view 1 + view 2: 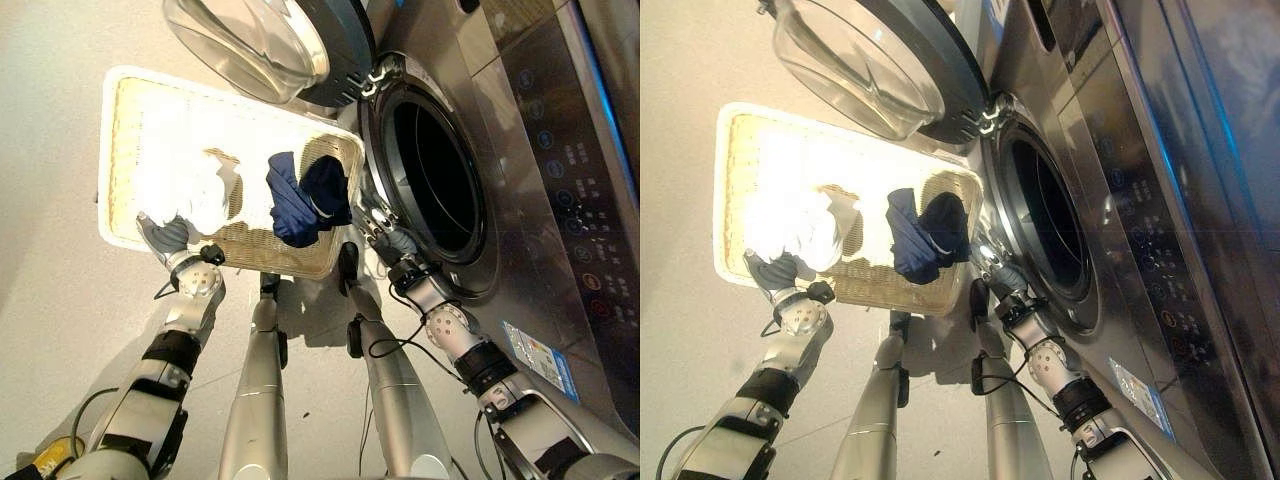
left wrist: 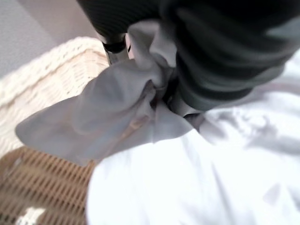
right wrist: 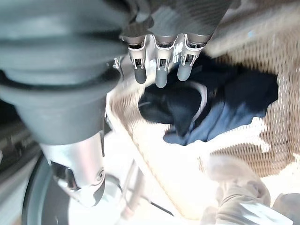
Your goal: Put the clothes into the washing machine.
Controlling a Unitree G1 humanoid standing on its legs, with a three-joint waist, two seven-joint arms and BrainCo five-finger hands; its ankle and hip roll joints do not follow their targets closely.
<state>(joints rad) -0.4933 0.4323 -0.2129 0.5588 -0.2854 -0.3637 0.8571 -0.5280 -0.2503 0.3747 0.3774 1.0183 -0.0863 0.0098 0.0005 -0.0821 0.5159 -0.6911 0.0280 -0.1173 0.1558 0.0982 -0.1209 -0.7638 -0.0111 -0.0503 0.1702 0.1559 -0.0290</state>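
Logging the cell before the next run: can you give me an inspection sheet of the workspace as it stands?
Surface: pale floor under the wicker basket.
Job's things: white garment and dark blue garment lie in the basket; washing machine door swung open, drum looks dark inside.
Clutter: nothing seen.
Hands: left hand at the white garment, cloth bunched at it, fingers hidden; right hand open above the dark blue garment, by the basket's machine-side rim.
Cables: black cables looping by both arms.
Surroundings: yellow object near the left arm.
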